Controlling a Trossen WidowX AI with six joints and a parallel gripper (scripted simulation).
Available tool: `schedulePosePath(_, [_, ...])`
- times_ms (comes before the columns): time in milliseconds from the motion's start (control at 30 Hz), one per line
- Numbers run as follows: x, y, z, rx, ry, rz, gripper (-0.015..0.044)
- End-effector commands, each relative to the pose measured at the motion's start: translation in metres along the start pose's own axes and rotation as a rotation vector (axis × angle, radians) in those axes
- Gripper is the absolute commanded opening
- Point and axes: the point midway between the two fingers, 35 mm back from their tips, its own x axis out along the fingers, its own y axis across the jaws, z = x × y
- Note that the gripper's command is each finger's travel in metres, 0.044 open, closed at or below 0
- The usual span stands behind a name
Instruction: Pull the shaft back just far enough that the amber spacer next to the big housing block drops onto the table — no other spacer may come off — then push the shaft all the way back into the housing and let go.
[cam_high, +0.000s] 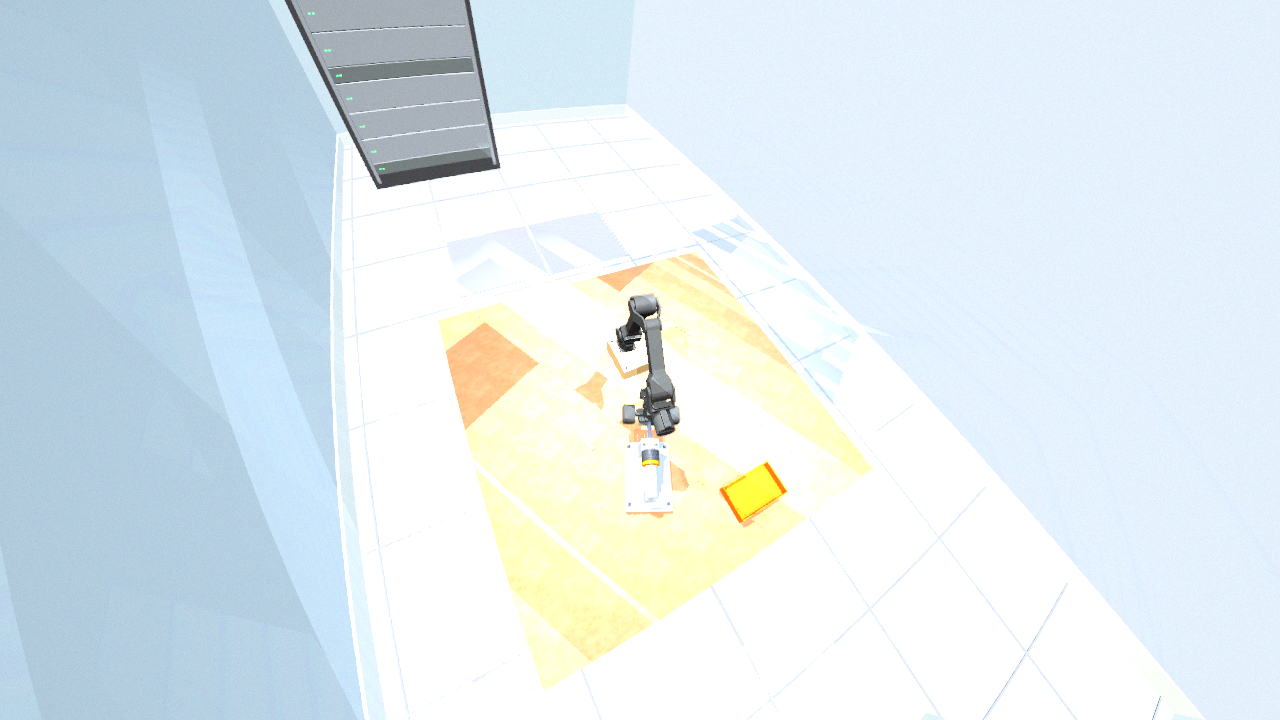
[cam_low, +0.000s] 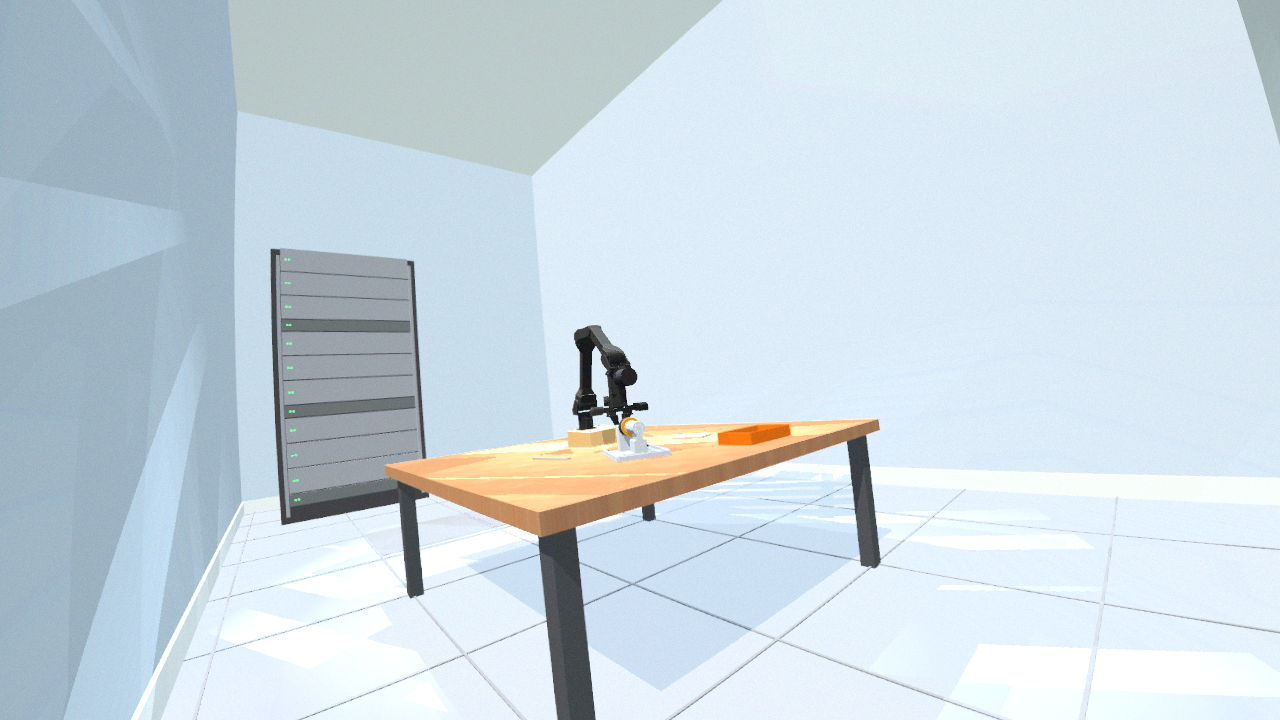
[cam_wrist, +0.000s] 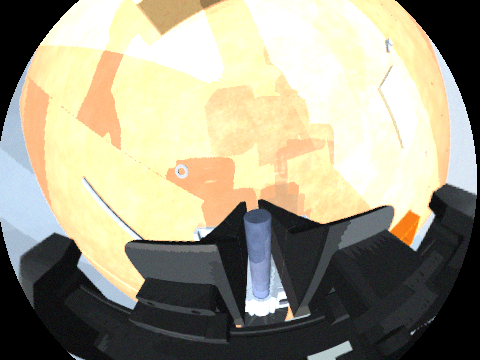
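Observation:
My gripper (cam_wrist: 252, 205) (cam_high: 648, 423) (cam_low: 616, 419) is shut on the blue-grey shaft (cam_wrist: 257, 240) (cam_high: 649, 432), with the shaft's end showing between the fingers in the wrist view. The shaft runs from the fingers toward the white fixture. The amber spacer (cam_high: 650, 462) (cam_low: 624, 427) is up in line with the shaft, beside the white housing (cam_high: 650, 485) (cam_low: 637, 428). A dark band (cam_high: 650, 454) sits on its gripper side; separate spacers in it cannot be told apart. The fixture stands on a white base plate (cam_high: 633, 502) (cam_low: 617, 454). The spacers are hidden in the wrist view.
An orange tray (cam_high: 729, 507) (cam_low: 760, 436) (cam_wrist: 406, 229) stands to the right of the fixture. A small grey ring (cam_wrist: 186, 173) and a pale flat piece (cam_wrist: 397, 117) (cam_low: 691, 436) lie on the table (cam_low: 501, 488). The arm's base block (cam_high: 630, 361) (cam_low: 586, 437) stands behind the gripper.

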Motion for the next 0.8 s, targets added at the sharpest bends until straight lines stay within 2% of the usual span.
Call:
schedulePosePath(0, [-0.0008,-0.0003,0.0021,0.002,-0.003,-0.002,0.0])
schedulePosePath(767, [-0.0008,-0.0003,0.0046,0.002,-0.003,-0.002,0.0])
